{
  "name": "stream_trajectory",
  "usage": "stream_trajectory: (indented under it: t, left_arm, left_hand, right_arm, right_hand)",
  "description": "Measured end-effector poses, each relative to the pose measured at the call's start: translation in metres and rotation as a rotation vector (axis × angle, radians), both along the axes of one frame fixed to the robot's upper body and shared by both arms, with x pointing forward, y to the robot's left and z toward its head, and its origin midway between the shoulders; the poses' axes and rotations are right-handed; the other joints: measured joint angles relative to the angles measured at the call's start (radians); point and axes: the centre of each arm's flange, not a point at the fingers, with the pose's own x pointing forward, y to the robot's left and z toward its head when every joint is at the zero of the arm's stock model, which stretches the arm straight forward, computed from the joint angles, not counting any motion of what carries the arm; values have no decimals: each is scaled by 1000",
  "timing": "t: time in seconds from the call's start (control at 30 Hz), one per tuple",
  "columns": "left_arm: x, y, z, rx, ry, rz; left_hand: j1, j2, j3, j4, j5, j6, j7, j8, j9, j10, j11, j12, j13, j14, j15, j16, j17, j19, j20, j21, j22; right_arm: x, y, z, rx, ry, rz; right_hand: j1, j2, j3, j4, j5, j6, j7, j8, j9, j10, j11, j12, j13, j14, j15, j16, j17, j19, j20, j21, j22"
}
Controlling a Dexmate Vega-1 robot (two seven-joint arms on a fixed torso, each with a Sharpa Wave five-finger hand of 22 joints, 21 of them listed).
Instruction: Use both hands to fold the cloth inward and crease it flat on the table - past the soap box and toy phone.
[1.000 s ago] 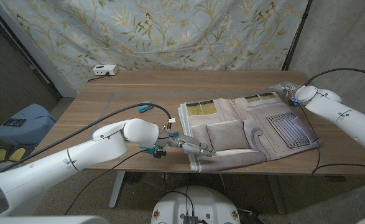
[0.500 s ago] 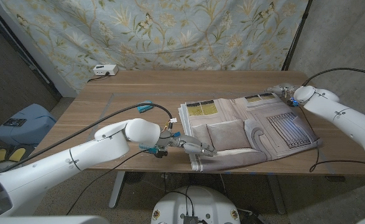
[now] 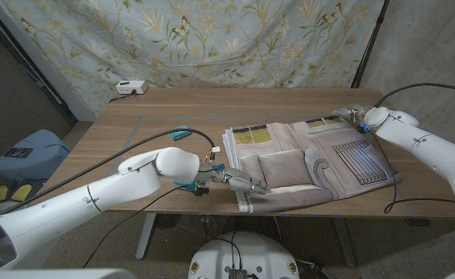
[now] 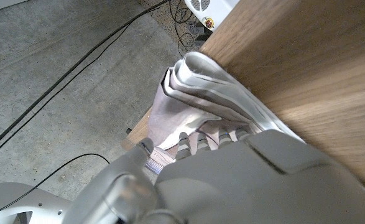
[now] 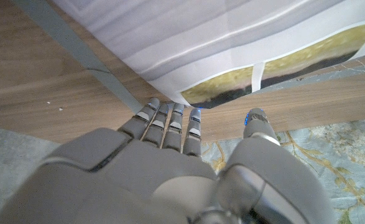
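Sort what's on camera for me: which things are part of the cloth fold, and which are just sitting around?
Part of the job:
- cloth, partly folded on the wooden table
- left hand, on the cloth's near edge
- right hand, at the cloth's far corner

Lying about:
- small white box at the table's far left corner
- blue item beside the left arm's cable
- floral backdrop

A pale blue floral backdrop [image 3: 211,39] was hung across the upper part of the frame, behind the wooden surface [image 3: 173,116]. A small white box [image 3: 131,87] with a cable was seen at the surface's far left corner. A blue bin [image 3: 27,155] stood on the floor at the left. Grey concrete floor [image 4: 58,74] crossed by black cables [image 4: 45,93] was shown below.
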Motion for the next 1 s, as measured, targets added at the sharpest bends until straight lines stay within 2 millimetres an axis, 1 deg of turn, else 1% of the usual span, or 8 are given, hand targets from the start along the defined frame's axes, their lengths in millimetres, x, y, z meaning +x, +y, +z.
stream_trajectory:
  t: [0.1,0.27,0.37,0.47,0.53,0.7,0.9,1.0]
  left_arm:
    - [0,0,0,-2,1,-3]
    - [1,2,0,-4,6,-1]
    - [1,2,0,-6,7,-4]
    - [2,4,-1,-8,10,-2]
    - [2,4,-1,-9,11,-4]
    - [3,6,0,-11,13,-3]
    - [2,6,0,-15,16,-9]
    - [4,8,1,-18,17,-5]
  left_hand:
    - [0,0,0,0,0,0,0,0,0,0,0,0,0,0,0,0,0,0,0,0,0]
    - [0,0,6,0,0,-5,-5,0,0,0,0,0,0,0,0,0,0,0,0,0,0]
    - [0,0,6,0,0,-5,-5,0,0,0,0,0,0,0,0,0,0,3,-3,0,0]
    - [0,0,8,-3,0,-5,-5,0,0,0,0,0,0,0,0,0,0,3,-3,0,0]
    - [0,0,8,-3,8,-5,-5,0,0,0,0,0,0,0,0,0,0,3,-4,0,0]
    - [0,0,12,1,8,-5,-5,0,0,0,0,0,0,0,0,0,0,4,-4,0,0]
    - [0,0,16,-3,8,-5,-5,0,0,0,0,0,0,0,0,0,0,5,-5,-1,0]
    - [0,0,16,-3,8,-5,-5,0,0,0,0,0,0,0,0,0,0,5,-5,-1,0]
  right_arm:
    - [1,4,-1,-4,3,6]
    - [3,6,-3,-33,8,-15]
    - [4,8,-3,-47,8,-21]
    - [5,11,-4,-60,8,-26]
    - [6,13,-5,-62,9,-22]
    - [6,18,-4,-87,6,-33]
    - [6,26,-1,-101,0,-24]
    - [5,25,1,-120,1,-44]
  right_hand:
    - [8,-8,0,0,5,43,4,13,7,20,-19,41,26,43,-6,12,9,7,0,0,0]
    - [51,-16,-6,-6,9,142,-2,50,23,116,-35,140,83,134,-8,44,36,20,2,0,-3]
    - [93,-29,-9,-8,18,193,-11,72,32,164,-33,188,121,176,-9,60,53,30,6,0,-3]
    - [124,-39,-7,-15,25,216,-21,80,37,182,-35,217,141,199,-13,70,65,43,7,0,-3]
    - [142,-41,-7,-15,32,224,-21,90,41,184,-34,229,152,208,-11,71,71,45,9,0,-3]
    - [171,-45,-7,-15,39,244,-27,99,46,199,-45,252,170,225,-12,85,85,48,13,0,-3]
    - [207,-48,-8,-14,46,286,-46,131,63,218,-61,303,213,265,-11,114,120,68,15,0,-3]
    - [220,-46,-17,-5,50,319,-50,155,75,236,-83,337,241,284,-11,133,136,77,20,0,-2]
